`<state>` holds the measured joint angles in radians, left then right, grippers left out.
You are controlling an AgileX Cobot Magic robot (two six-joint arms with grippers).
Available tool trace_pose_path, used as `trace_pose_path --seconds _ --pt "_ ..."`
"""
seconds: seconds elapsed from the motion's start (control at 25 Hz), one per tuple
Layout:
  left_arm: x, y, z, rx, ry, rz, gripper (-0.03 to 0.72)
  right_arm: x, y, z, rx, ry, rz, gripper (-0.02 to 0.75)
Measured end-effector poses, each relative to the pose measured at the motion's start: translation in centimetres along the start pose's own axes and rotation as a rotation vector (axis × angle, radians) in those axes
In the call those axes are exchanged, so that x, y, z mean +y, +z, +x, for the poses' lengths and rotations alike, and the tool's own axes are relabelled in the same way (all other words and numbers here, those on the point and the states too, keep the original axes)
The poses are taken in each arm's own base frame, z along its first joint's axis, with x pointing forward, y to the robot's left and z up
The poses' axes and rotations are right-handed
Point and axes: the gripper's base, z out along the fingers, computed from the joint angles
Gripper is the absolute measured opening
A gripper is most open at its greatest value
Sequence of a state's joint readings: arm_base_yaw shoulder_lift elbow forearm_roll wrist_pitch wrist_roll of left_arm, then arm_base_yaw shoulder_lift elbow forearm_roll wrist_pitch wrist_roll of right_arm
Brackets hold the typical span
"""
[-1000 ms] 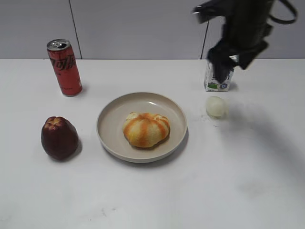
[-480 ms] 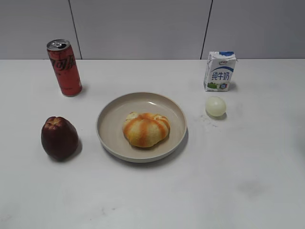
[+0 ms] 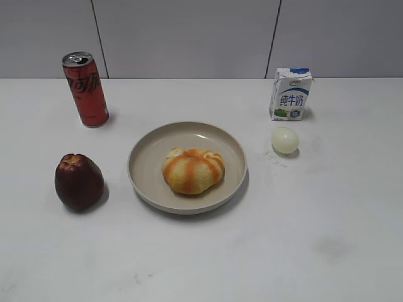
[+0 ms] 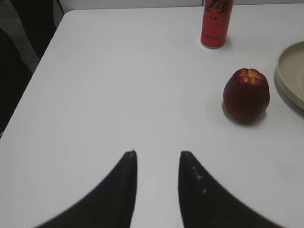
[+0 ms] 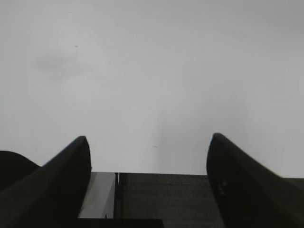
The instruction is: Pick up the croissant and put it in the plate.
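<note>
The croissant (image 3: 192, 170), a lobed bun with orange and pale-yellow stripes, lies in the middle of the beige plate (image 3: 148, 145) at the table's centre. Neither arm shows in the exterior view. My left gripper (image 4: 157, 154) is open and empty over bare table at the left, with the plate's rim (image 4: 289, 71) at that view's right edge. My right gripper (image 5: 148, 140) is wide open and empty above the table's front edge; no task object shows in its view.
A dark red apple (image 3: 78, 181) sits left of the plate, also in the left wrist view (image 4: 246, 94). A red cola can (image 3: 85, 88) stands back left. A milk carton (image 3: 290, 94) and a pale egg (image 3: 284, 139) are back right.
The right arm, seen a second ago above the milk carton, has left the exterior view. The croissant and plate have not moved.
</note>
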<state>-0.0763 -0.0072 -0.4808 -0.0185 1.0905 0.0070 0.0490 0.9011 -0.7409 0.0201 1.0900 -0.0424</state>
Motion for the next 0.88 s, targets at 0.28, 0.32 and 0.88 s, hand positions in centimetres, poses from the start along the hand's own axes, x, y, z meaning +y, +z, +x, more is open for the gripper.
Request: trace_pose_path --seconds 0.28,0.32,0.88 --pt "0.0 0.0 0.0 0.000 0.000 0.000 0.235 0.3 -1.7 6.9 -0.180 0.000 0.001 0.571" --pt "0.0 0.0 0.0 0.000 0.000 0.000 0.235 0.3 -1.9 7.7 -0.208 0.000 0.000 0.571" --pt "0.0 0.0 0.0 0.000 0.000 0.000 0.235 0.6 -5.3 13.9 -0.636 -0.009 0.013 0.571"
